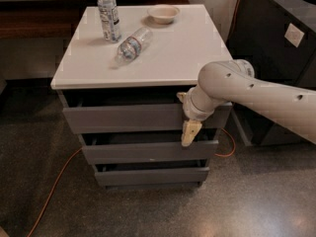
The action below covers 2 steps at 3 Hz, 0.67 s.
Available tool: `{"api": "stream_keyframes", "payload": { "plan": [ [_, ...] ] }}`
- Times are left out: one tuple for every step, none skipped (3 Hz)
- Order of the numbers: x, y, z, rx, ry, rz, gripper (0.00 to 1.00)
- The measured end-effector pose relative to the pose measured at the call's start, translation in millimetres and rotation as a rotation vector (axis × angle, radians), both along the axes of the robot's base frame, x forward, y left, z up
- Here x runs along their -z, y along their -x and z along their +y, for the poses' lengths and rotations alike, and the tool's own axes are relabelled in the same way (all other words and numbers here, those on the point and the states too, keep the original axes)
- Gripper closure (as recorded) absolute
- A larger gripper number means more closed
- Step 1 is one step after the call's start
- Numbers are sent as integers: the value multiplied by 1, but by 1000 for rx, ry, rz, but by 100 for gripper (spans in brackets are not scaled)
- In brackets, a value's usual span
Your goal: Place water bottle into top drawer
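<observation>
Camera view: gripper (190, 132) sat before top drawer (128, 117), fingers (188, 136) spread wide; water bottle (131, 45) lay up-left of them.

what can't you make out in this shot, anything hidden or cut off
Camera view throughout:
- Inside of the top drawer: dark, shadowed under the tabletop.
- Right end of its front: behind the claw hanging before it.
- Label print on the water bottle: too small.
- Cap of the upright bottle: cut by the top edge.
- Far end of the arm: past the right edge.
</observation>
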State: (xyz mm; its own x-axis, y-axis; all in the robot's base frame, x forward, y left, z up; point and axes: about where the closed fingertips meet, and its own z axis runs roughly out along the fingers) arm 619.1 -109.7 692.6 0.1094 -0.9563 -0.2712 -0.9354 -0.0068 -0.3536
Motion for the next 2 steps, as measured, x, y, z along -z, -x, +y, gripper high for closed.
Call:
{"api": "stream_keyframes", "payload": {
  "plan": [
    [25, -14, 8, -17, -16, 41, 3],
    [40, -20, 12, -21, -39, 77, 26]
  ]
}}
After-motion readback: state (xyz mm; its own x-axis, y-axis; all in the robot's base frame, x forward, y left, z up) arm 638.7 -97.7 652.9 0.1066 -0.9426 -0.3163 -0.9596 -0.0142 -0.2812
